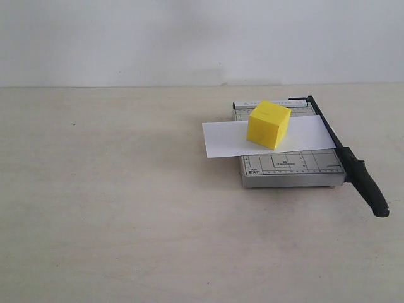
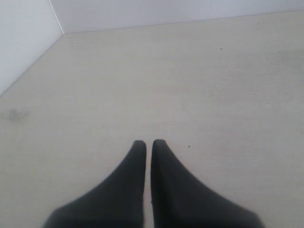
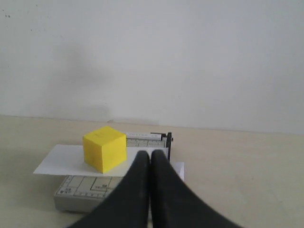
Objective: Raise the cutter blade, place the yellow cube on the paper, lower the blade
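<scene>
The yellow cube (image 1: pixel 269 124) rests on the white paper (image 1: pixel 222 139), which lies across the grey ruled cutter board (image 1: pixel 290 169). The black cutter blade (image 1: pixel 346 153) lies flat along the board's right edge, its thick handle (image 1: pixel 371 188) jutting past the front. No gripper shows in the exterior view. My right gripper (image 3: pixel 151 154) is shut and empty, held back from the board with the yellow cube (image 3: pixel 104 148), the paper (image 3: pixel 61 160) and the blade's hinge end (image 3: pixel 168 142) ahead of it. Over bare table, my left gripper (image 2: pixel 146 143) is shut, a thin slit between its fingers.
A pale wooden table (image 1: pixel 113 208) carries the board at the right of its middle. A white wall (image 1: pixel 189 38) runs behind it. In the left wrist view a wall corner (image 2: pixel 57 21) stands at the table's far end.
</scene>
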`<state>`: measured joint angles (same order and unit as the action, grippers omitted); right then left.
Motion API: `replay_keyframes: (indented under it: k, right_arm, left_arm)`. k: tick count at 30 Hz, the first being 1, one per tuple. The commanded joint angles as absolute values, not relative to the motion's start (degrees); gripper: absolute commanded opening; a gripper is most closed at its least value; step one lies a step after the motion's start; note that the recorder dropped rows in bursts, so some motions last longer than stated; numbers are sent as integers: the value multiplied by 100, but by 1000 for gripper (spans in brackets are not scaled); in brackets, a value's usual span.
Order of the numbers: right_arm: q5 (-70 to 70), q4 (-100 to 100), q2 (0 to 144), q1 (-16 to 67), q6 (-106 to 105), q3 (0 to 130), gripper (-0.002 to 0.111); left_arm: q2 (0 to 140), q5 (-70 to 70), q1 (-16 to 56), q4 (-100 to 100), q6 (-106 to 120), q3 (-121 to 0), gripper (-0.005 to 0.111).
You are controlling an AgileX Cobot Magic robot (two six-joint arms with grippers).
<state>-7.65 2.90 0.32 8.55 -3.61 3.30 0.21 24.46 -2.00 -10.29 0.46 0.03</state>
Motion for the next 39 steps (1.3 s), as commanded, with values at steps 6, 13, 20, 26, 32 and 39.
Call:
replay_keyframes:
  k: [6,13,20,26,32,39]
  right_arm:
    - [-899,217,0,858,0,0,0]
    - [-1012,217,0,858,0,0,0]
    - [-1012,217,0,858,0,0,0]
    - [-1012,217,0,858,0,0,0]
    - [-1012,217,0,858,0,0,0]
    - [-1012,217,0,858,0,0,0]
  left_arm:
    - [0,2380,-215,-1032,0,0,4]
    - [0,2380,-215,-1032,0,0,4]
    - [0,2380,-215,-1032,0,0,4]
    - [0,2380,-215,-1032,0,0,4]
    - [0,2380,-215,-1032,0,0,4]
    - [0,2380,-215,-1032,0,0,4]
